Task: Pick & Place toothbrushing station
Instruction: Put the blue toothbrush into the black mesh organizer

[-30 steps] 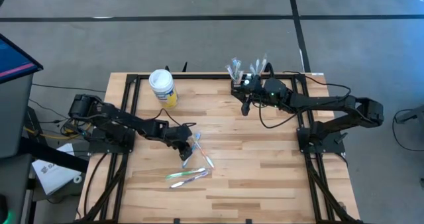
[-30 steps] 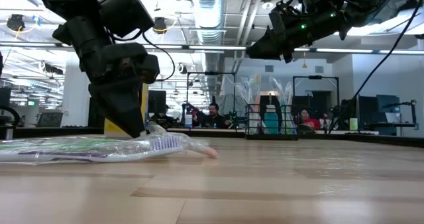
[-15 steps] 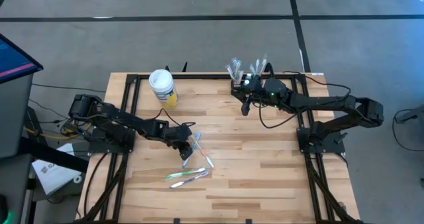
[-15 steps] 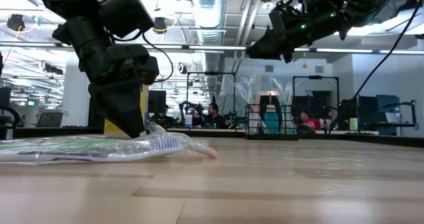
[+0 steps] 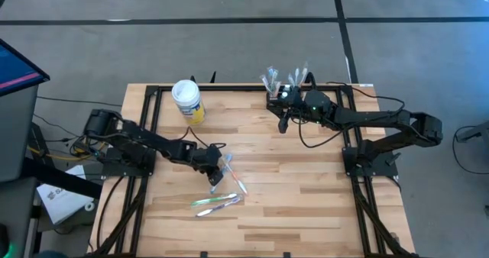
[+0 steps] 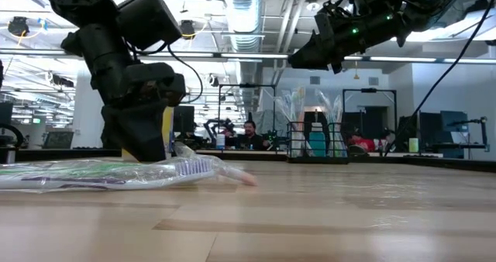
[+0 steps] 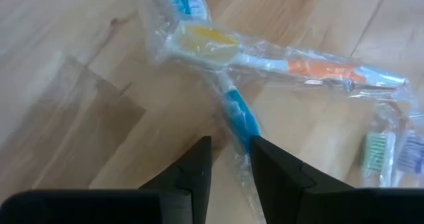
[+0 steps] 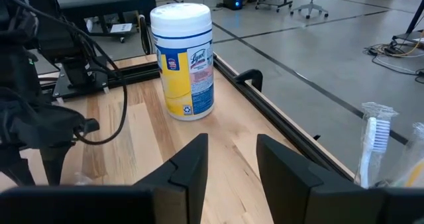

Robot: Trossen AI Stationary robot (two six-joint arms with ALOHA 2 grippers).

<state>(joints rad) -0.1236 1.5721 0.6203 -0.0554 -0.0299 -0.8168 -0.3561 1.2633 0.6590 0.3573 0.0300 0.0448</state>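
The toothbrushing station, a black wire-mesh caddy (image 5: 284,90), stands at the table's far edge with wrapped toothbrushes upright in it. Several wrapped toothbrushes lie flat mid-table: a blue one (image 7: 235,111), an orange-and-yellow one (image 7: 318,70) crossing it, and a green and purple pair (image 5: 216,204). My left gripper (image 7: 230,148) is down at the table, open, one finger on either side of the blue brush's wrapper below its handle end; I cannot tell whether they touch it. My right gripper (image 5: 282,123) hangs open in the air beside the caddy, holding nothing.
A white wipes tub with a yellow label (image 5: 187,100) stands at the far left of the table. Black frame rails (image 5: 153,113) run along the table's left, right and far sides. Bare wood lies toward the near edge and the right.
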